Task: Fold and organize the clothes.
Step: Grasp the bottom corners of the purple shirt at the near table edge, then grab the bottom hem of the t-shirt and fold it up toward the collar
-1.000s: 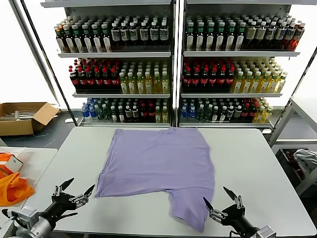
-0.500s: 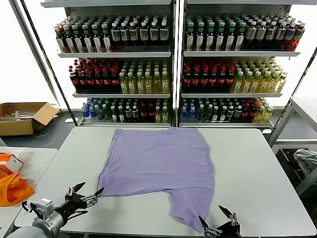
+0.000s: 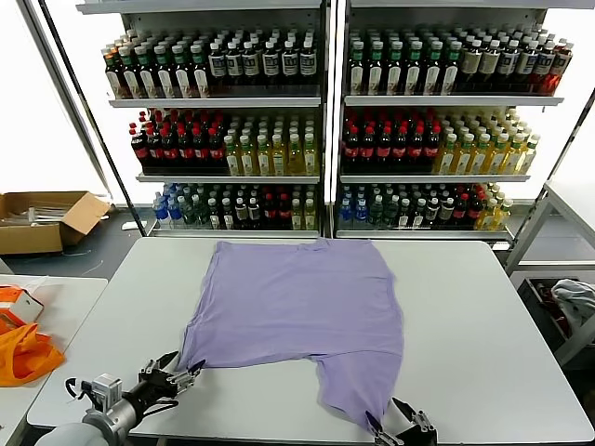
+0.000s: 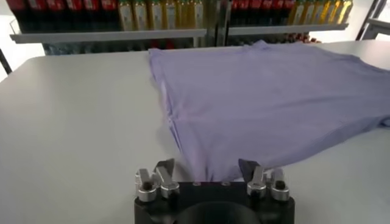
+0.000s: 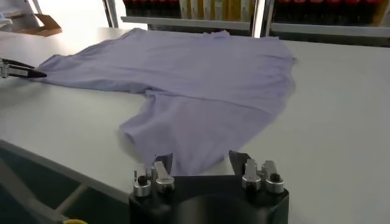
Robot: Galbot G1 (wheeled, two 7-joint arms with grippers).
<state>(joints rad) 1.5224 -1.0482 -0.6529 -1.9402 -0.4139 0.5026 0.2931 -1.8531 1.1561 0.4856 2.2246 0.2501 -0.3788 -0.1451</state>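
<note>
**Both hands at the near edge of the lavender T-shirt**

Head view: one lavender T-shirt (image 3: 302,311) lies spread flat on the grey desk (image 3: 483,316), plain side up, a sleeve trailing toward the near edge. Left hand (image 3: 172,376) sits low at the shirt's near-left corner, fingertips at the hem. Right hand (image 3: 400,432) is at the tip of the trailing sleeve, mostly cut off by the frame edge. Drink shelves (image 3: 321,121) stand behind the desk; orange bag (image 3: 23,353) on a side table to the left.

Left wrist view: left hand (image 4: 207,173) has its fingers part-spread, cloth corner lying between them. Cannot tell whether it grips.

Right wrist view: right hand (image 5: 201,167) has its fingers part-spread with the sleeve end between them. Grip: cannot tell. The other hand's fingertips (image 5: 21,72) show far off at the shirt's far corner.
</note>
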